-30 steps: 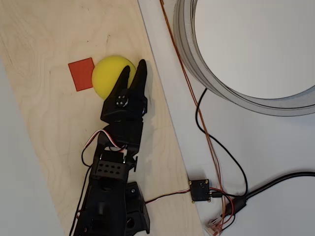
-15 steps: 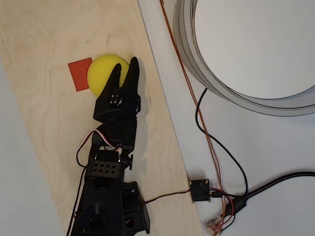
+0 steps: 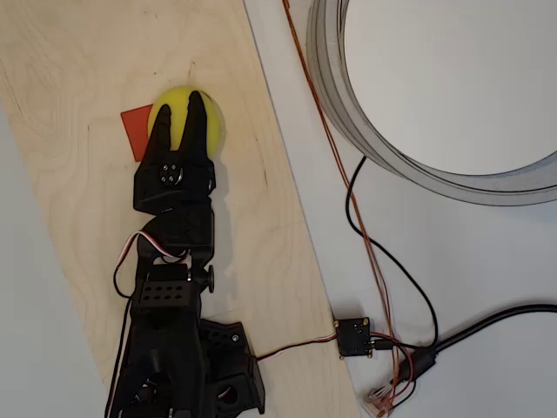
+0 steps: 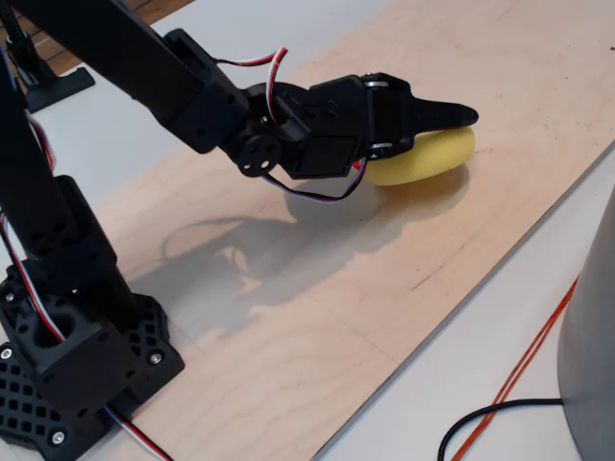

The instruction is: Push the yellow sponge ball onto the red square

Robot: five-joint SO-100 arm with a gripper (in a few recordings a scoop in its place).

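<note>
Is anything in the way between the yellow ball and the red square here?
Nothing visible. In the overhead view the yellow sponge ball already overlaps the red square, whose left part shows, with only bare wooden board around; the gripper sits over the ball.

A hobby robotics bench: plywood board [image 3: 261,226], loose wires [image 3: 383,261], bare circuit module [image 3: 354,336].

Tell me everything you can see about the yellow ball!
The round, matte yellow foam ball looks soft and plain, with no markings. It sits on the pale wooden board, partly covering the small flat orange-red square patch, which peeks out on its left in the overhead view. The black end effector is over it with its two fingers spread; in the fixed view the ball lies beneath them.
</note>
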